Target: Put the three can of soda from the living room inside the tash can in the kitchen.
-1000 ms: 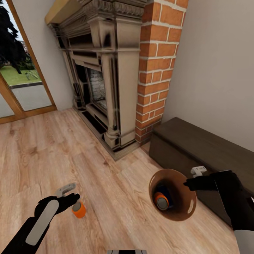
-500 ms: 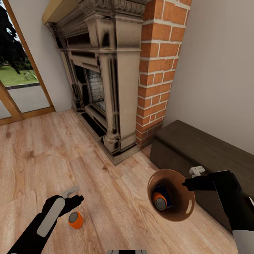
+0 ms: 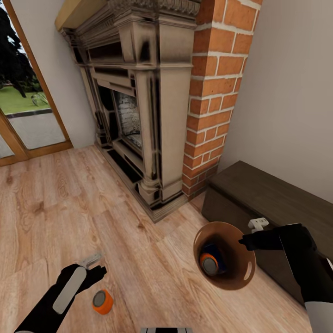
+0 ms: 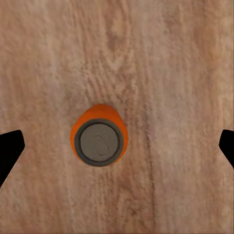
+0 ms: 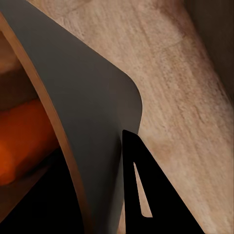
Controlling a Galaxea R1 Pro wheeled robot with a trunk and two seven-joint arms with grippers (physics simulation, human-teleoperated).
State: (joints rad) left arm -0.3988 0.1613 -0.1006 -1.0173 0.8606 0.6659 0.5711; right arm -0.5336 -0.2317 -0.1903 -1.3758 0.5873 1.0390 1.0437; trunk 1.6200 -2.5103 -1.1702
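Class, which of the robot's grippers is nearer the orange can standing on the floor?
Left. The left gripper hangs open just above the can; the right gripper grips the bin's rim far across.

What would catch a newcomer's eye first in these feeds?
Probably the tan trash can held up by its rim in the right tool, with an orange soda can and a blue one inside. Next, the lone orange can upright on the wood floor below the open left tool. Behind them rises the carved grey fireplace with its red brick column.
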